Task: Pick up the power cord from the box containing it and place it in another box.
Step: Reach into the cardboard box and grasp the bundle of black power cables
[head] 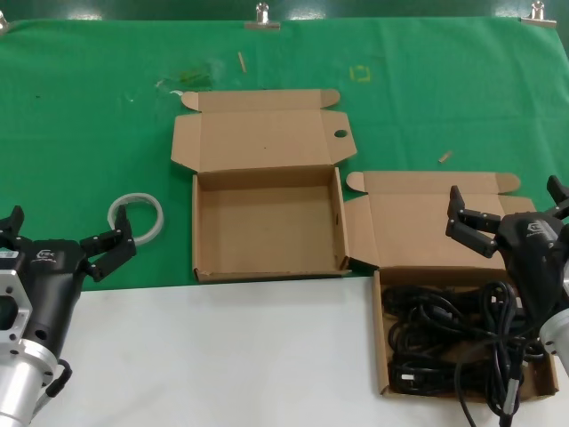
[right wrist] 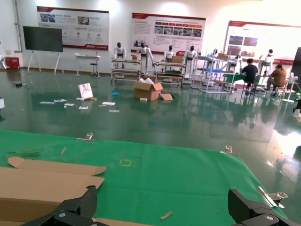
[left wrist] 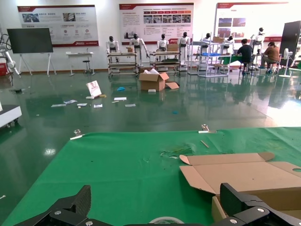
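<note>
The power cord [head: 442, 331], a black coiled bundle, lies in the box containing it [head: 380, 342] at the right, with the lid [head: 418, 229] folded back. My right gripper [head: 508, 210] hovers open just above that box's back part, nothing between its fingers. In the right wrist view the right gripper [right wrist: 164, 208] looks over the green mat, and the cord is out of sight there. Another box [head: 267, 227] stands empty at the centre, its lid [head: 258, 142] showing a tiny dark speck. My left gripper [head: 62, 237] waits open at the lower left; its own view, left gripper [left wrist: 157, 209], shows it empty.
A clear tape ring [head: 136, 216] lies on the green mat [head: 89, 107] between the left gripper and the empty box. A small wood chip [head: 444, 157] sits behind the right box. Metal clips [head: 262, 18] hold the mat's far edge. White tabletop [head: 222, 356] runs along the front.
</note>
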Action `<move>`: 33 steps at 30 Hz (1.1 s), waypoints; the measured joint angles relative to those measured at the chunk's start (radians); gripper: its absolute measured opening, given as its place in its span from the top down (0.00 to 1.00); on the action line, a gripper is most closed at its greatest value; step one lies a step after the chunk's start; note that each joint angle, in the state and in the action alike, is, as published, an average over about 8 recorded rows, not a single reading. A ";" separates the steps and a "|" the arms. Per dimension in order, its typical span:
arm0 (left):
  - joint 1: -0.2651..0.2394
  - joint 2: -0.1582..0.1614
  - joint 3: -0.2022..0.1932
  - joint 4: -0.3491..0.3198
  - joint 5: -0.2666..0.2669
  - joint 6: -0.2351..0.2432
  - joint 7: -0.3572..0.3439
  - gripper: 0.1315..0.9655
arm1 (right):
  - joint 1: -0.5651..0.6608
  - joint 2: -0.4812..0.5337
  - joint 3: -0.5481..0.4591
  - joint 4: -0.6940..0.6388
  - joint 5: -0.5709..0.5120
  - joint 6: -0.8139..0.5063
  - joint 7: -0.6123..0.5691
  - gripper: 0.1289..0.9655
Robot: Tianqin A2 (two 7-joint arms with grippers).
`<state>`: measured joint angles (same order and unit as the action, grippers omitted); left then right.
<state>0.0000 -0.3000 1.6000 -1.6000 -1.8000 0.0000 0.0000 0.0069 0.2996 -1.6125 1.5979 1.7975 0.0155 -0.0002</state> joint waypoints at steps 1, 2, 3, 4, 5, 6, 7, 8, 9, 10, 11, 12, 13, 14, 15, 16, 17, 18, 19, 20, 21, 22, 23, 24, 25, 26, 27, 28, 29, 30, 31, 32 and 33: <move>0.000 0.000 0.000 0.000 0.000 0.000 0.000 0.00 | 0.000 0.000 0.000 0.000 0.000 0.000 0.000 0.00; 0.000 0.000 0.000 0.000 0.000 0.000 0.000 0.00 | 0.000 0.000 0.000 0.000 0.000 0.000 0.000 0.00; 0.000 0.000 0.000 0.000 0.000 0.000 0.000 0.00 | 0.000 0.000 0.000 0.000 0.000 0.000 0.000 0.00; 0.000 0.000 0.000 0.000 0.000 0.000 0.000 0.00 | 0.000 0.000 0.000 0.000 0.000 0.000 0.000 0.00; 0.000 0.000 0.000 0.000 0.000 0.000 0.000 0.00 | 0.000 0.000 0.000 0.000 0.000 0.000 0.000 0.00; 0.000 0.000 0.000 0.000 0.000 0.000 0.000 0.00 | 0.000 0.000 0.000 0.000 0.000 0.000 0.000 0.00; 0.000 0.000 0.000 0.000 0.000 0.000 0.000 0.00 | 0.000 0.000 0.000 0.000 0.000 0.000 0.000 0.00; 0.000 0.000 0.000 0.000 0.000 0.000 0.000 0.00 | 0.000 0.000 0.000 0.000 0.000 0.000 0.000 0.00; 0.000 0.000 0.000 0.000 0.000 0.000 0.000 0.00 | 0.000 0.000 0.000 0.000 0.000 0.000 0.000 0.00; 0.000 0.000 0.000 0.000 0.000 0.000 0.000 0.00 | 0.000 0.000 0.000 0.000 0.000 0.000 0.000 0.00; 0.000 0.000 0.000 0.000 0.000 0.000 0.000 0.00 | 0.000 0.000 0.000 0.000 0.000 0.000 0.000 0.00; 0.000 0.000 0.000 0.000 0.000 0.000 0.000 0.00 | 0.000 0.000 0.000 0.000 0.000 0.000 0.000 0.00; 0.000 0.000 0.000 0.000 0.000 0.000 0.000 0.00 | 0.000 0.000 0.000 0.000 0.000 0.000 0.000 0.00; 0.000 0.000 0.000 0.000 0.000 0.000 0.000 0.00 | 0.000 0.000 0.000 0.000 0.000 0.000 0.000 0.00; 0.000 0.000 0.000 0.000 0.000 0.000 0.000 0.00 | 0.000 0.000 0.000 0.000 0.000 0.000 0.000 0.00; 0.000 0.000 0.000 0.000 0.000 0.000 0.000 0.00 | 0.000 0.000 0.000 0.000 0.000 0.000 0.000 0.00; 0.000 0.000 0.000 0.000 0.000 0.000 0.000 0.00 | 0.000 0.000 0.000 0.000 0.000 0.000 0.000 0.00; 0.000 0.000 0.000 0.000 0.000 0.000 0.000 0.00 | 0.000 0.000 0.000 0.000 0.000 0.000 0.000 0.00; 0.000 0.000 0.000 0.000 0.000 0.000 0.000 0.00 | 0.000 0.000 0.000 0.000 0.000 0.000 0.000 0.00; 0.000 0.000 0.000 0.000 0.000 0.000 0.000 0.00 | 0.000 0.000 0.000 0.000 0.000 0.000 0.000 0.00; 0.000 0.000 0.000 0.000 0.000 0.000 0.000 0.00 | 0.000 0.000 0.000 0.000 0.000 0.000 0.000 0.00; 0.000 0.000 0.000 0.000 0.000 0.000 0.000 0.00 | 0.000 0.000 0.000 0.000 0.000 0.000 0.000 0.00; 0.000 0.000 0.000 0.000 0.000 0.000 0.000 0.00 | 0.000 0.000 0.000 0.000 0.000 0.000 0.000 0.00; 0.000 0.000 0.000 0.000 0.000 0.000 0.000 0.00 | 0.000 0.000 0.000 0.000 0.000 0.000 0.000 0.00; 0.000 0.000 0.000 0.000 0.000 0.000 0.000 0.00 | 0.000 0.000 0.000 0.000 0.000 0.000 0.000 0.00; 0.000 0.000 0.000 0.000 0.000 0.000 0.000 0.00 | 0.000 0.000 0.000 0.000 0.000 0.000 0.000 0.00; 0.000 0.000 0.000 0.000 0.000 0.000 0.000 0.00 | 0.000 0.000 0.000 0.000 0.000 0.000 0.000 0.00; 0.000 0.000 0.000 0.000 0.000 0.000 0.000 0.00 | 0.000 0.000 0.000 0.000 0.000 0.000 0.000 0.00; 0.000 0.000 0.000 0.000 0.000 0.000 0.000 0.00 | 0.000 0.000 0.000 0.000 0.000 0.000 0.000 0.00; 0.000 0.000 0.000 0.000 0.000 0.000 0.000 0.00 | 0.000 0.000 0.000 0.000 0.000 0.000 0.000 0.00; 0.000 0.000 0.000 0.000 0.000 0.000 0.000 0.00 | 0.000 0.000 0.000 0.000 0.000 0.000 0.000 0.00; 0.000 0.000 0.000 0.000 0.000 0.000 0.000 0.00 | 0.000 0.000 0.000 0.000 0.000 0.000 0.000 0.00; 0.000 0.000 0.000 0.000 0.000 0.000 0.000 0.00 | 0.000 0.000 0.000 0.000 0.000 0.000 0.000 0.00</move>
<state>0.0000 -0.3000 1.6000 -1.6000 -1.8000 0.0000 0.0000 0.0069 0.2996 -1.6125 1.5979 1.7975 0.0155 -0.0002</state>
